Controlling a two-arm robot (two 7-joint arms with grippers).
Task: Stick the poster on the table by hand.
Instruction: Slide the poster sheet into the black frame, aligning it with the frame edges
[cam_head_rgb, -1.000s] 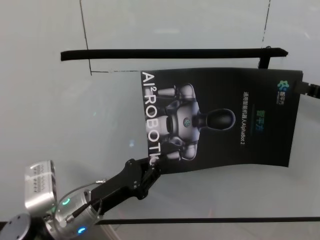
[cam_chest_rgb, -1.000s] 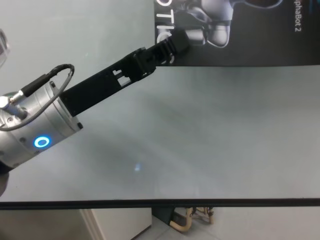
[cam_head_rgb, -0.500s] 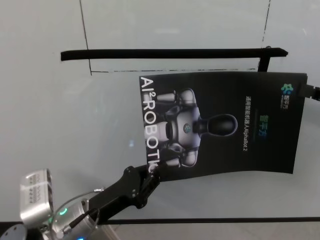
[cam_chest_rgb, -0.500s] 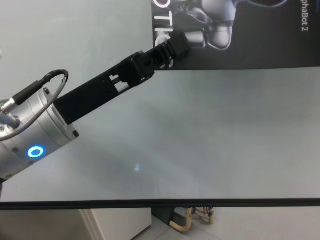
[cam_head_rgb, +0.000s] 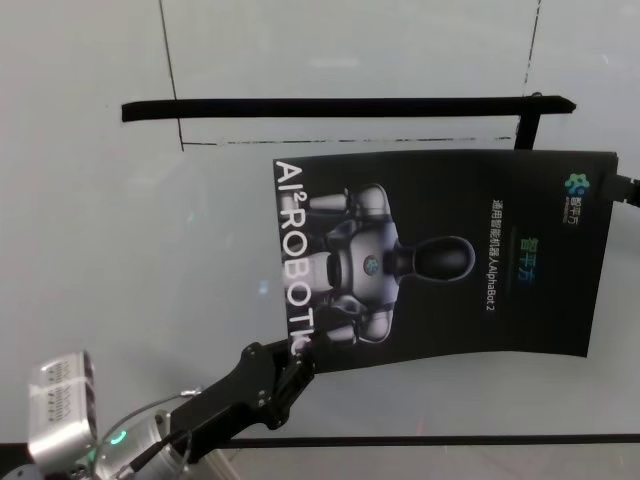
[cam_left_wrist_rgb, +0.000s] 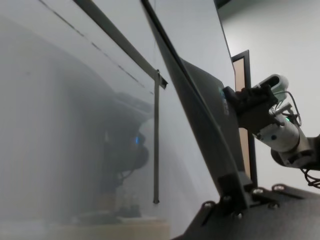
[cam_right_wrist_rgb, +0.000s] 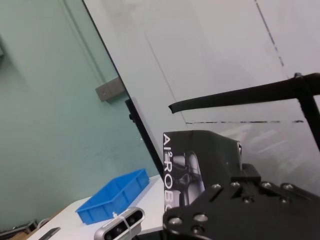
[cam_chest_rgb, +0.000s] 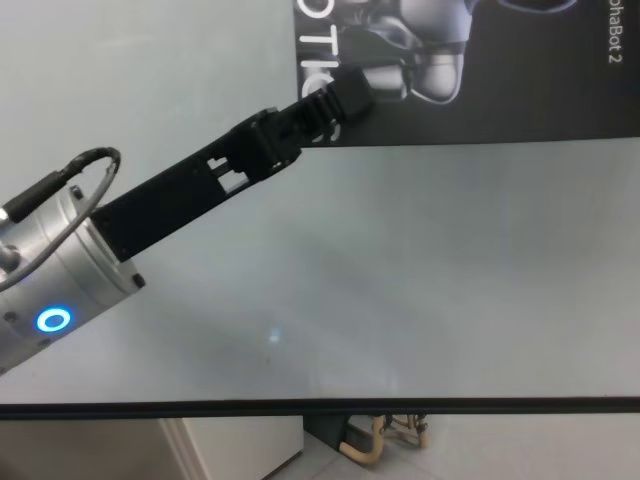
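The black poster with the silver robot and white "ROBOTIC" letters hangs stretched just above the pale table. My left gripper is shut on its near left corner; the chest view shows this gripper on the poster. My right gripper is shut on the far right corner. The left wrist view shows the poster edge-on, lifted off the table, with the right gripper clamped on its far end. The right wrist view shows the poster's printed side.
A black bar with a short post runs across the far side of the table. The table's dark front edge is close to my body. A blue bin sits beyond my left arm.
The poster has shifted toward me and hangs flatter. My left arm has drawn back toward my body with the corner still in its grip; the right gripper has come nearer with it.
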